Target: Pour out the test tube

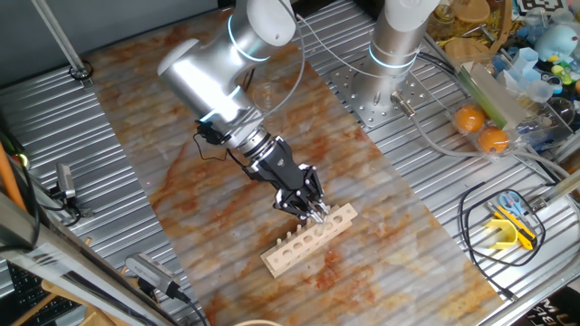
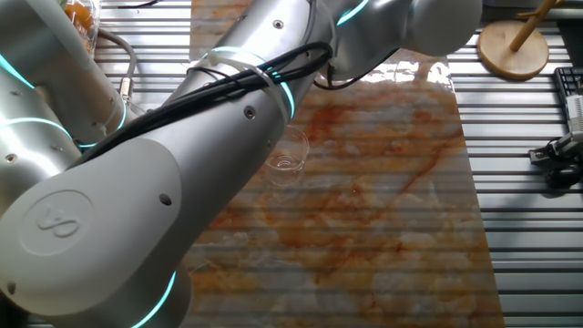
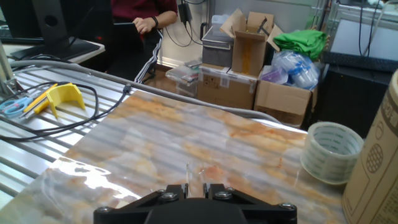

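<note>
Marbled desk (image 1: 381, 208) carries a wooden rack (image 1: 309, 238); the end effector (image 1: 314, 211) at its end seemingly pinches the test tube (image 3: 188, 177).

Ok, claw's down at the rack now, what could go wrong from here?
1. The slender clear glass test tube barely shows between the claw fingers, so grip quality is hard to judge; it might slip.
2. The claw sits right over the pale wooden peg rack; lifting off-axis could drag or tip it.
3. The arm partly hides the wide clear glass beaker, making pour alignment uncertain.
</note>
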Robot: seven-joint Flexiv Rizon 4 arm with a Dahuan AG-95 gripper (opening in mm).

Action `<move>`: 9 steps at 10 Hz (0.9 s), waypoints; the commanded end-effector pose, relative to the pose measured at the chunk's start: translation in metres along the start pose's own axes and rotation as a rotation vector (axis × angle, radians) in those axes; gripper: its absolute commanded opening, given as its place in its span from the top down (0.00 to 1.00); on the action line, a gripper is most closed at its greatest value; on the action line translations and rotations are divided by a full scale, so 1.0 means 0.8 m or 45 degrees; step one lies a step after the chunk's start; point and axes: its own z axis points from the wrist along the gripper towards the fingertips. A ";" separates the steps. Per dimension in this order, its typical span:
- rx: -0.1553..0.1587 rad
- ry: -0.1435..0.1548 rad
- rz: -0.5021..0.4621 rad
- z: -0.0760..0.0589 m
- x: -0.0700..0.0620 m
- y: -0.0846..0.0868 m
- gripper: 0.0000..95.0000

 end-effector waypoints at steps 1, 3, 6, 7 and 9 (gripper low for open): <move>0.004 -0.003 -0.016 0.000 0.001 0.000 1.00; 0.006 -0.013 -0.007 0.000 0.001 0.000 1.00; 0.014 -0.012 0.016 -0.009 -0.011 0.009 1.00; 0.014 -0.011 0.017 -0.013 -0.012 0.010 1.00; 0.015 -0.016 0.022 -0.020 -0.013 0.012 1.00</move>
